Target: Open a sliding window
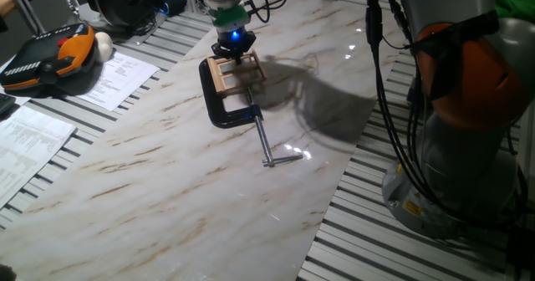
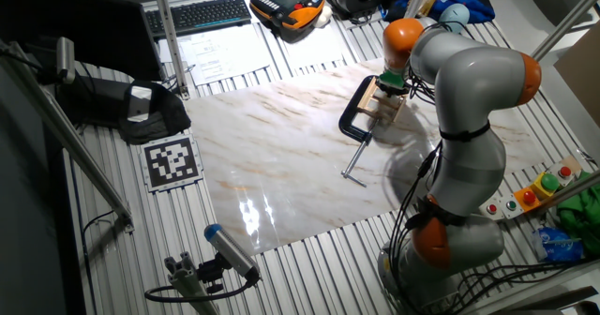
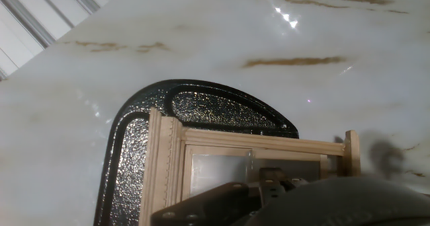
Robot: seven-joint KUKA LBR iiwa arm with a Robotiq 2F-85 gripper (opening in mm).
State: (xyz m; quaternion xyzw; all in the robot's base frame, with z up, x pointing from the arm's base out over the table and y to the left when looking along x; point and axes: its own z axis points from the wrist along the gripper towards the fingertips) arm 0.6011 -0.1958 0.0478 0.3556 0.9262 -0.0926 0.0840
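My claw (image 1: 235, 53) sits on the sliding window (image 1: 231, 72), held in black clamp (image 1: 224, 105) on marble counter (image 1: 167, 172); claw state unclear.

The small light-wood sliding window (image 1: 234, 71) stood on the white marble-patterned table top (image 1: 167, 172), held inside the black metal C-clamp (image 1: 219, 105). The two-finger gripper (image 1: 233, 51) was directly above the window. The clamp's screw handle (image 1: 269, 147) lay on the table, pointing away from the window.
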